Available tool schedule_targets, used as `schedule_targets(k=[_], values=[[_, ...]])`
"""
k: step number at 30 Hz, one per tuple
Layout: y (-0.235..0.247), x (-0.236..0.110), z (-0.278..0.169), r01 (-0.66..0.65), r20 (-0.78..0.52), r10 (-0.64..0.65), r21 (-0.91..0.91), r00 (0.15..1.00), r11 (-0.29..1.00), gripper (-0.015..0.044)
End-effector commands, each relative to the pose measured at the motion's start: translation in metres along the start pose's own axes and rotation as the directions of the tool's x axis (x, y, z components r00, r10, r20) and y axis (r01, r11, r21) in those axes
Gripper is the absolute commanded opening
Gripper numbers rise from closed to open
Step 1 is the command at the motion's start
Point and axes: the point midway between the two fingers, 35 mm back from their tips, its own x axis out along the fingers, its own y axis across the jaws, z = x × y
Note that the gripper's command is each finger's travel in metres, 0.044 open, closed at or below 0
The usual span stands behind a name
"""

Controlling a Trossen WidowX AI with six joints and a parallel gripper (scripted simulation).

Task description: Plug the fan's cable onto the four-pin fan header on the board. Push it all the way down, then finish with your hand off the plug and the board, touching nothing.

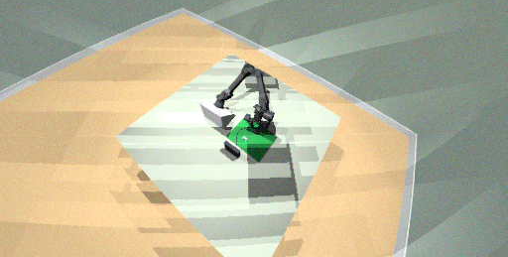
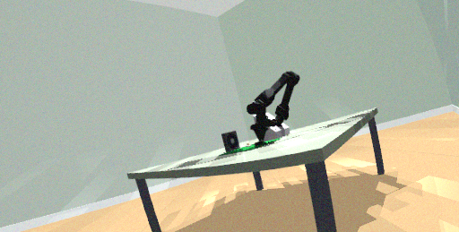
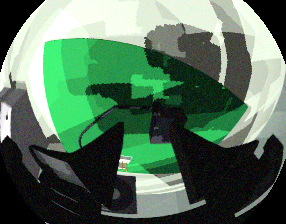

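Observation:
The green board (image 1: 262, 146) (image 2: 242, 148) (image 3: 87, 72) lies flat on the table. A small white four-pin header (image 1: 244, 138) (image 3: 125, 161) stands on it near the fan side. The black fan (image 1: 231, 149) (image 2: 229, 141) stands upright at the board's edge. In the wrist view a thin black cable (image 3: 94, 124) curves across the board to a small dark plug (image 3: 160, 117). My gripper (image 1: 256, 124) (image 2: 259, 138) (image 3: 147, 127) is low over the board's far part, fingers half open on either side of the plug. I cannot see them touching it.
The arm's white base block (image 1: 216, 112) (image 2: 275, 131) sits on the table (image 2: 314, 146) just beyond the board. The table edge is close behind the fan in the exterior view.

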Motion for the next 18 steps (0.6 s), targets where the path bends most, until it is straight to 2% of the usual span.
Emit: schedule_targets(k=[1, 18], values=[[0.0021, 0.0097, 0.0034, -0.006, 0.007, 0.006, 0.003, 1.0, 1.0, 0.021], [0.0024, 0.0135, 0.0046, -0.006, 0.008, 0.006, 0.003, 1.0, 1.0, 0.021]])
